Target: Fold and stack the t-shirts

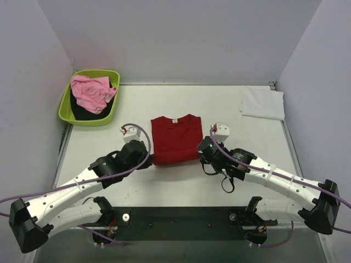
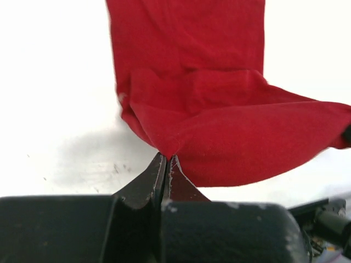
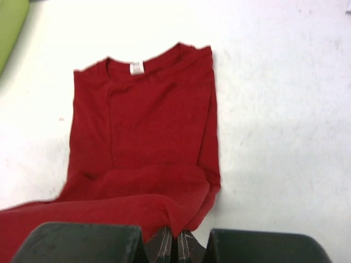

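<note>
A deep red t-shirt [image 1: 175, 138] lies in the middle of the table, sleeves folded in, collar toward the far side. My left gripper [image 1: 149, 160] is shut on its near left corner [image 2: 167, 150], and my right gripper [image 1: 202, 155] is shut on its near right corner [image 3: 184, 224]; the hem is lifted between them. The red cloth [image 3: 145, 142] fills much of both wrist views. A folded white t-shirt [image 1: 263, 102] rests at the far right. A pink t-shirt [image 1: 92, 91] lies crumpled over a black t-shirt [image 1: 82, 111] in the tub.
A lime-green plastic tub [image 1: 67, 107] stands at the far left corner of the table [image 1: 181, 183]. Grey walls close in on three sides. A black mounting bar [image 1: 181, 216] runs along the near edge between the arm bases.
</note>
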You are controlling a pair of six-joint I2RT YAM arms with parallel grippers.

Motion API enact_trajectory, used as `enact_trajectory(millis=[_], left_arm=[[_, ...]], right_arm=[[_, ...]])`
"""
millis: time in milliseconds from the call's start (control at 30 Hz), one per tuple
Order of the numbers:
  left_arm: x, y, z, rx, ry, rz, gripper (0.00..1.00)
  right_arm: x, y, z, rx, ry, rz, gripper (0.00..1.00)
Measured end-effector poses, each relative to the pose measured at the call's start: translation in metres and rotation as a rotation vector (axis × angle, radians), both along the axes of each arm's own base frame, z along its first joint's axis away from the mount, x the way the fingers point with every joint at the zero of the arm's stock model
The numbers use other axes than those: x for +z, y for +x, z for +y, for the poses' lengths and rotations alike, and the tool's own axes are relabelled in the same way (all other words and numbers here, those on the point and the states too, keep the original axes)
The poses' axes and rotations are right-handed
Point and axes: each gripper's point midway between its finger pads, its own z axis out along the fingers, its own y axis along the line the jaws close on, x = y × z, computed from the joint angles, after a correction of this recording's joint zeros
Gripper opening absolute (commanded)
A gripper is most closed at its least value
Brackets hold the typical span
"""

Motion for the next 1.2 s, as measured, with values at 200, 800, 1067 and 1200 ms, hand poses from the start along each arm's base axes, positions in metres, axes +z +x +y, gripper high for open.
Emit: enact_trajectory(millis=[200, 800, 1067, 1200], left_arm=[[0.001, 0.037, 0.002, 0.031, 0.011, 0.005, 0.0], [-0.01, 0.152, 0.005, 0.104, 0.019, 0.04, 0.0], [-0.033, 0.193, 0.015, 0.14, 0.007, 0.074, 0.0], [-0.048, 0.213, 0.018, 0.147, 0.0, 0.099, 0.0]], right_arm=[[0.022, 0.047, 0.002, -0.048, 0.036, -0.012, 0.0], [-0.004, 0.163, 0.029, -0.083, 0.063, 0.094, 0.0], [-0.033, 0.198, 0.025, -0.112, 0.085, 0.151, 0.0], [-0.041, 0.216, 0.028, -0.117, 0.101, 0.161, 0.0]])
